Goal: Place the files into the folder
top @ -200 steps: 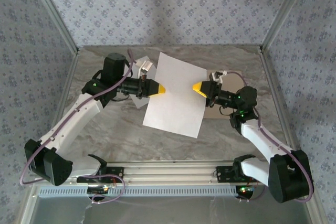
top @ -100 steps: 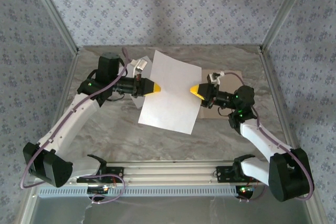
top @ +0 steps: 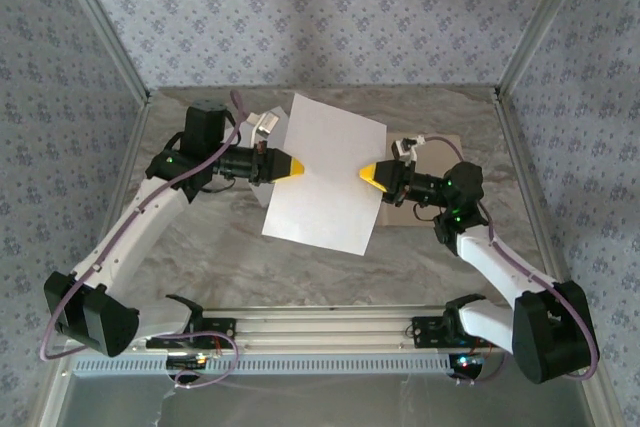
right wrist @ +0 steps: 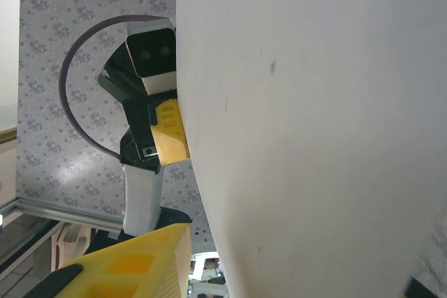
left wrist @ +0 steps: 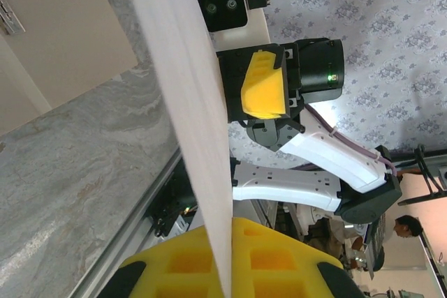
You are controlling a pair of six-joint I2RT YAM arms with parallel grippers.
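Observation:
One white sheet of the files point(top: 325, 177) hangs tilted above the table between both arms. My left gripper point(top: 298, 167) is shut on its left edge; in the left wrist view the sheet point(left wrist: 188, 102) runs edge-on down between the yellow pads of that gripper point(left wrist: 229, 249). My right gripper point(top: 366, 175) sits at the sheet's right edge, open, its jaws on either side of the paper point(right wrist: 314, 137) with a gap beside the yellow finger point(right wrist: 140, 263). The tan folder point(top: 445, 142) lies on the table under the right arm, partly hidden; its pale inside point(left wrist: 63, 26) shows.
The marble table point(top: 200, 247) is fenced by metal frame posts point(top: 110, 47) and patterned walls. A rail point(top: 320, 327) with both arm bases runs along the near edge.
The left arm has carried the sheet a little left and toward the back. The right gripper followed to the sheet's right edge and its jaws have narrowed.

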